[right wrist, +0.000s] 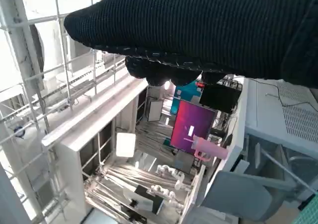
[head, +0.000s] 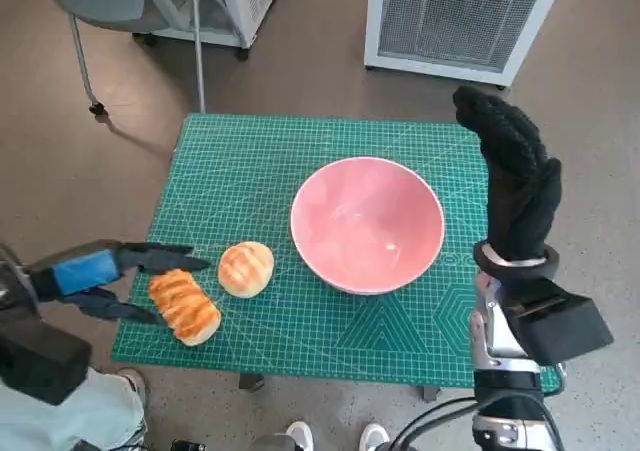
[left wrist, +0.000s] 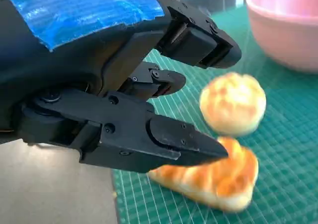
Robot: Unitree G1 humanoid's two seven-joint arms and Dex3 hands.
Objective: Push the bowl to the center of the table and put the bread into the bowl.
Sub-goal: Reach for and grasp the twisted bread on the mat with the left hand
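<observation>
Bowl point(head: 367, 223) looks centred on worktop point(head: 240, 161). My left hand point(head: 110, 271), fingers point(left wrist: 169, 139) spread, empty, straddles long bread point(head: 184, 307); next: close, lift. Right hand point(head: 512, 176) raised, empty.

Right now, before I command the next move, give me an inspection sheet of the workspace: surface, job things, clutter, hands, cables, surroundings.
Surface: small table covered by a green cutting mat.
Job things: pink bowl near the table's middle, nothing in it; round bun and striped long bread side by side near the left front corner.
Clutter: nothing seen.
Hands: left hand at the long bread, fingers either side of it, grip not confirmed; right hand raised over the table's right edge, holding nothing.
Cables: dark cables by the right forearm.
Surroundings: white mesh-fronted unit, chair frame, a person's shoes.
</observation>
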